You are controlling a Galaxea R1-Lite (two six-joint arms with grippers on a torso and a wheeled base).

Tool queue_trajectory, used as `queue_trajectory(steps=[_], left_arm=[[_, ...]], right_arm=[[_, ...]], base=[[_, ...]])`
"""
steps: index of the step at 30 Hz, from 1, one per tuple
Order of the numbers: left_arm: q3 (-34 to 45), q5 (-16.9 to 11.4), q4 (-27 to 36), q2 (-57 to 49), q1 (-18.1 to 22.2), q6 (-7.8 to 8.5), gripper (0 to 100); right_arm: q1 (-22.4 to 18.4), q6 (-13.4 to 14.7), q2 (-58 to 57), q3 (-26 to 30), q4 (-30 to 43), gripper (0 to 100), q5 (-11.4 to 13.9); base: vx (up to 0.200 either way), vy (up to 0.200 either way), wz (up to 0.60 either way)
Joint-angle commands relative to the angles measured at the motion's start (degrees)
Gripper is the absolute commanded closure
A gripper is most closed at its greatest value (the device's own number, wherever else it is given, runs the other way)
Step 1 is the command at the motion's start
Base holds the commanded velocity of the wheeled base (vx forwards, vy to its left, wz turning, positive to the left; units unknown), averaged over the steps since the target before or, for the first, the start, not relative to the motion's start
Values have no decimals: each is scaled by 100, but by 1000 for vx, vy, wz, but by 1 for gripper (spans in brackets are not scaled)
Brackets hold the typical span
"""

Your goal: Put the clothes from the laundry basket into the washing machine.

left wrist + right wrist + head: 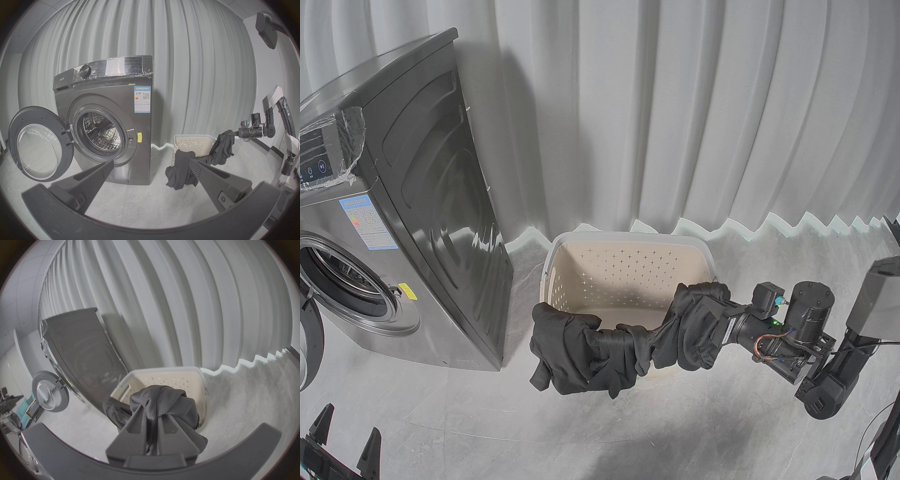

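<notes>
A dark grey garment (612,350) hangs in a twisted rope from my right gripper (709,325), which is shut on its upper end above the near right rim of the cream laundry basket (631,269). The garment's other end droops over the basket's front left corner. In the right wrist view the cloth (162,402) bunches between the closed fingers (137,427). The grey washing machine (412,206) stands to the left with its round door (39,143) swung open and the drum (101,131) bare. My left gripper (150,173) is open, held low and facing the machine.
White pleated curtains (675,112) run behind the machine and basket. Pale floor (612,431) lies between the basket and me. The open door (309,337) juts out at the far left.
</notes>
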Motion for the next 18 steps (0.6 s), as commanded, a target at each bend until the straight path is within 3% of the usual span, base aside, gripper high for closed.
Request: queue_trajectory(steps=[1,5,7,12,18], left_arm=[[92,0,-1,-101,1,5,0],[92,0,8,-101,1,5,0],[92,0,-1,-101,1,5,0],[92,0,-1,-101,1,-4,0],[92,0,8,-101,1,-4,0]], right_arm=[[285,-25,-947,44,61,100,-63],[346,-131,-1465,8,360,100,-89],[346,-351,-1923,-97,702,100,-89],[250,-588,-2538,-352,1423,100,-89],[241,-535,-3127,-501,2328,100,-142]], base=[[0,0,0],[0,0,0],[0,0,0],[0,0,0],[0,0,0]])
